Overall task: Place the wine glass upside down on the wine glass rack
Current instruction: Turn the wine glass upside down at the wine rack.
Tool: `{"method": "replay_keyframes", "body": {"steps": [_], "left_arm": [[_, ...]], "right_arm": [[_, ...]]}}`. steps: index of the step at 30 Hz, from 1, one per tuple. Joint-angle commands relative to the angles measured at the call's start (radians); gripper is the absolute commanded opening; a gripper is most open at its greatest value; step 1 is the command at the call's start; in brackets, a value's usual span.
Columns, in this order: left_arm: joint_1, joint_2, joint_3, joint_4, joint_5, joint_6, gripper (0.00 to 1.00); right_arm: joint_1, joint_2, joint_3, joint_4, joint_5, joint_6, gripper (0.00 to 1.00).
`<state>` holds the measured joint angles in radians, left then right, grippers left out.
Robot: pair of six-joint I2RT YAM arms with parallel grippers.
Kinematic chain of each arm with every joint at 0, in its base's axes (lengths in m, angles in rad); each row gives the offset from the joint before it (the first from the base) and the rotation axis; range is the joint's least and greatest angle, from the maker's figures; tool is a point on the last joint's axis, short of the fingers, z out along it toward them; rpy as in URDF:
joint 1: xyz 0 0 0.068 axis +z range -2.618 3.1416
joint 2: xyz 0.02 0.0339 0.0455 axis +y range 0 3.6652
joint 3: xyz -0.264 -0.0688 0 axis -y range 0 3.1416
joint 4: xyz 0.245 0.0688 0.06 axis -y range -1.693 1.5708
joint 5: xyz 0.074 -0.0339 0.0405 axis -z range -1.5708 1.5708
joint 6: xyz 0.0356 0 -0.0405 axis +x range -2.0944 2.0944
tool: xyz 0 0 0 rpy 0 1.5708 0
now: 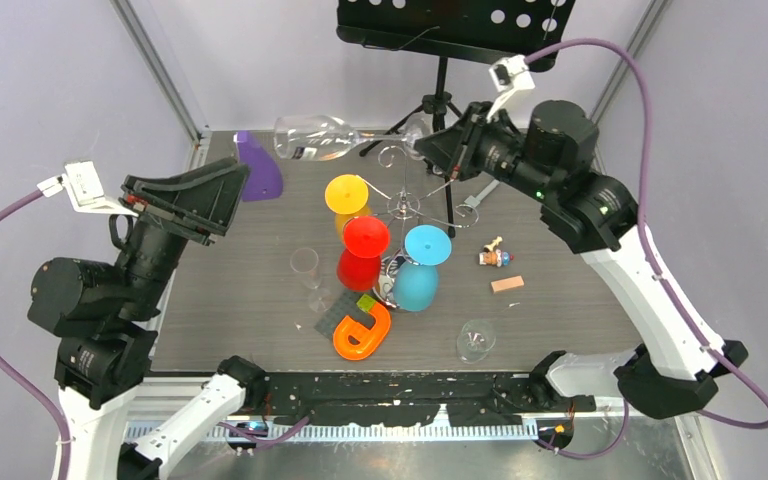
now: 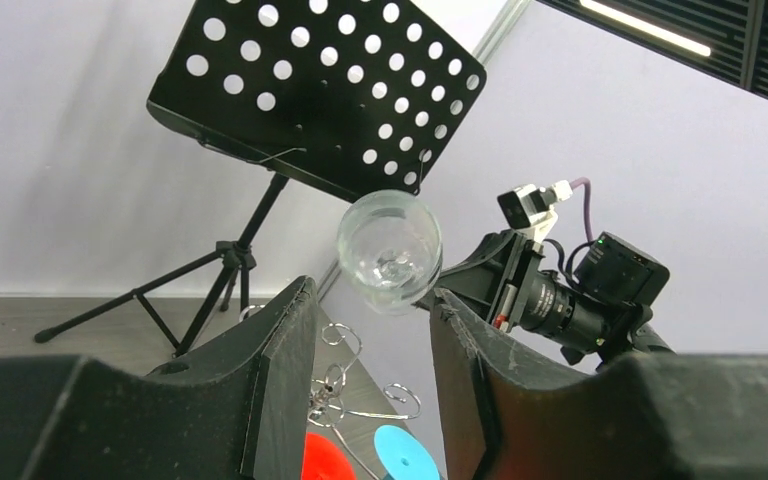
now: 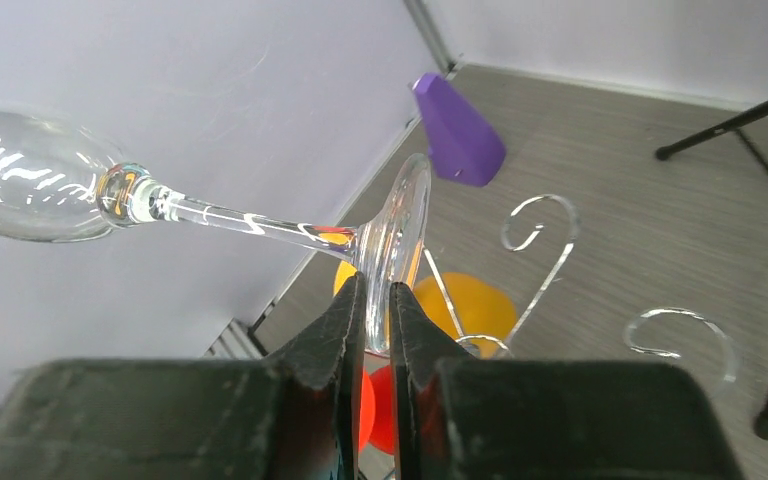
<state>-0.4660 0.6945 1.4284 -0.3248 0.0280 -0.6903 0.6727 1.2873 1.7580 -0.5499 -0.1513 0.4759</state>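
Observation:
A clear wine glass (image 1: 315, 138) hangs level in the air at the back of the table, bowl to the left. My right gripper (image 1: 430, 148) is shut on the rim of its foot (image 3: 400, 230), with the stem (image 3: 250, 225) running off to the left. The chrome wine glass rack (image 1: 400, 205) stands just below and in front, its curled arms (image 3: 542, 197) bare at the back. Yellow, red and blue glasses hang upside down on it. My left gripper (image 1: 232, 200) is open, left of the bowl and apart from it; in its wrist view the bowl (image 2: 390, 250) sits beyond the fingertips (image 2: 300, 300).
A black music stand (image 1: 440, 30) rises behind the rack. A purple piece (image 1: 258, 165) lies at the back left. Two clear glasses (image 1: 305, 265) (image 1: 476, 340), an orange U-shaped piece (image 1: 363, 330), a small figure (image 1: 495, 257) and a wooden block (image 1: 507, 284) sit on the table.

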Motion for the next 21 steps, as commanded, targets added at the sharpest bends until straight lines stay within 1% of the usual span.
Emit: {"method": "replay_keyframes", "body": {"steps": [1,5,8,11,14,15,17,21], "left_arm": [[0.000,-0.016,-0.018,0.060,0.018,-0.004,0.45],[0.000,-0.017,-0.019,0.057,0.022,-0.005,0.45],[0.000,-0.009,-0.003,0.046,0.034,0.001,0.46],[0.000,0.013,0.044,0.013,0.074,0.015,0.52],[0.001,0.049,0.093,-0.018,0.159,0.031,0.60],[0.000,0.064,0.109,-0.024,0.195,0.039,0.62],[0.000,0.094,0.137,-0.037,0.270,0.050,0.63],[0.000,0.157,0.171,-0.029,0.438,0.041,0.64]], "right_arm": [[-0.043,-0.089,-0.006,0.095,0.065,-0.004,0.05],[-0.067,-0.126,-0.023,0.095,0.064,-0.051,0.05],[-0.069,-0.168,-0.045,0.109,0.070,-0.158,0.05],[-0.070,-0.221,-0.095,0.140,0.054,-0.285,0.05],[-0.069,-0.296,-0.147,0.188,-0.022,-0.465,0.05],[-0.070,-0.310,-0.169,0.197,-0.043,-0.496,0.05],[-0.070,-0.347,-0.201,0.218,-0.102,-0.620,0.05],[-0.070,-0.418,-0.254,0.253,-0.248,-0.759,0.05]]}}
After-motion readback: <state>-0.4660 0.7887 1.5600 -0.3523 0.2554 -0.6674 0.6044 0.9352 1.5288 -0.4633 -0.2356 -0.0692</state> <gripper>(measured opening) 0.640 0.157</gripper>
